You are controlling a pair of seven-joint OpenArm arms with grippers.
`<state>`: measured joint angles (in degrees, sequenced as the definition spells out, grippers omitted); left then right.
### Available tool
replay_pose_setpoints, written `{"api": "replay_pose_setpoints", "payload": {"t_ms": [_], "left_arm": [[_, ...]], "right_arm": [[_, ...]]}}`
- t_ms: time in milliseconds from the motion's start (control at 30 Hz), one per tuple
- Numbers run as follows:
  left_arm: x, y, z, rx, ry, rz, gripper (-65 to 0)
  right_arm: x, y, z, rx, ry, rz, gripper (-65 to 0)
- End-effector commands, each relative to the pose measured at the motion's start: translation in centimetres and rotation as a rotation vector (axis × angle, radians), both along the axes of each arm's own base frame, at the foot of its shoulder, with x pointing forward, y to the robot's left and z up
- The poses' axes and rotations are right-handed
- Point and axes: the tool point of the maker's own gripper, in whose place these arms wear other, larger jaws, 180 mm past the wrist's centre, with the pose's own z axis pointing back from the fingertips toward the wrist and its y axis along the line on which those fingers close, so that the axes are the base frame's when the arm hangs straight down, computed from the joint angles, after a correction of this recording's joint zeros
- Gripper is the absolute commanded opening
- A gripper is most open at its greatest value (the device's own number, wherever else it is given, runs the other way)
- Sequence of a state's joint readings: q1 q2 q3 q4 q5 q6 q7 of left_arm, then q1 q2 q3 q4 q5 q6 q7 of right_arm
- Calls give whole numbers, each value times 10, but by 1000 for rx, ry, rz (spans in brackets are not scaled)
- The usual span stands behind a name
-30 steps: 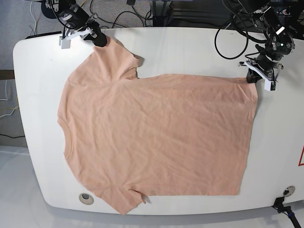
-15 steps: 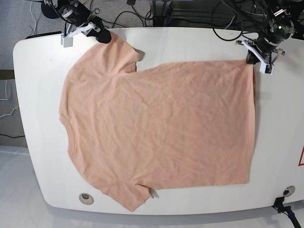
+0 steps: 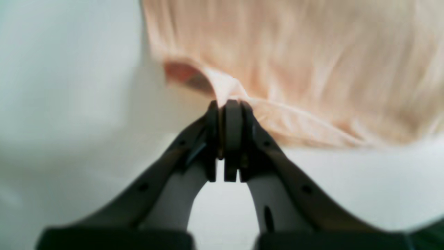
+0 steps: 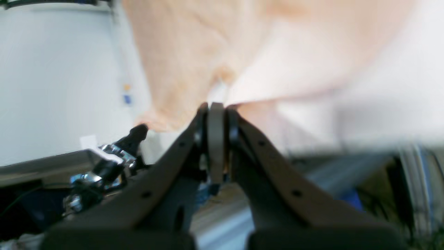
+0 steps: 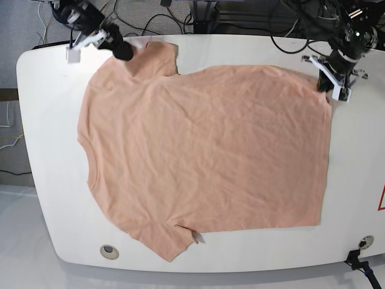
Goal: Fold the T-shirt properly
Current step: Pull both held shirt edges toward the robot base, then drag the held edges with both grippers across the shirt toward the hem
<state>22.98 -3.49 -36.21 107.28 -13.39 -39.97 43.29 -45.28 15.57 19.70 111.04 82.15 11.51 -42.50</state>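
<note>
Peach T-shirt (image 5: 204,156) is spread over most of the white table (image 5: 42,120), its far side held up in the air by both grippers, lightly wrinkled, with no print showing. Its round neck sits on the base view's left side, one sleeve points toward the table's far edge at upper left, and the other sleeve reaches the near edge at lower left. The straight bottom hem runs down the base view's right side.

At the far left corner of the cloth, the right gripper (image 5: 123,52) pinches the tip of the upper sleeve; in the right wrist view its jaws are pressed together on a small fold of peach fabric (image 4: 187,62), the gripper (image 4: 216,106) showing no gap between the pads. At the far right corner, the left gripper (image 5: 328,87) grips the hem corner; the left wrist view shows the gripper (image 3: 227,104) clamped on a pinch of the shirt's (image 3: 295,62) edge, with the hem corner held well up off the table (image 3: 62,69). Both wrist views are blurred.

Black cables (image 5: 162,21) lie beyond the table's far edge. A round fitting (image 5: 109,250) is set into the table near its front left corner, and another (image 5: 365,242) sits near the front right corner, both apart from the shirt.
</note>
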Motion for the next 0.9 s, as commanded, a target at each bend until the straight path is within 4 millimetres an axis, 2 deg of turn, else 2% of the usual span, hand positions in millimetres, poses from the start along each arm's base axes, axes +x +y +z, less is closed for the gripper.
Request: {"api": "replay_pose_setpoints", "payload": {"t_ms": [0,167,300,567,700,867], "left_arm": [[31,0,23,2,-107,-7,-650],[75,-16,39,-36,-195,-43,-650],[91,-19,34,-72,-196,-47,-650],[105,-17,10,-146,-154,-15,-650],[125,-11,16,-155,-177,-10,-650],[154,-11,30,-185,-223,-6,-650]], "right_arm": [[19,-1,19,22,-81,8,-650],[49,-4,29,20,-160,4,-650],[68,-12,23,25,-176,-22,-650],[119,-29,24,43,-242,-74,-650],[144,-37,24,57,-267,-104,-650],[172,-31,19,74,-264,-71,-650]]}}
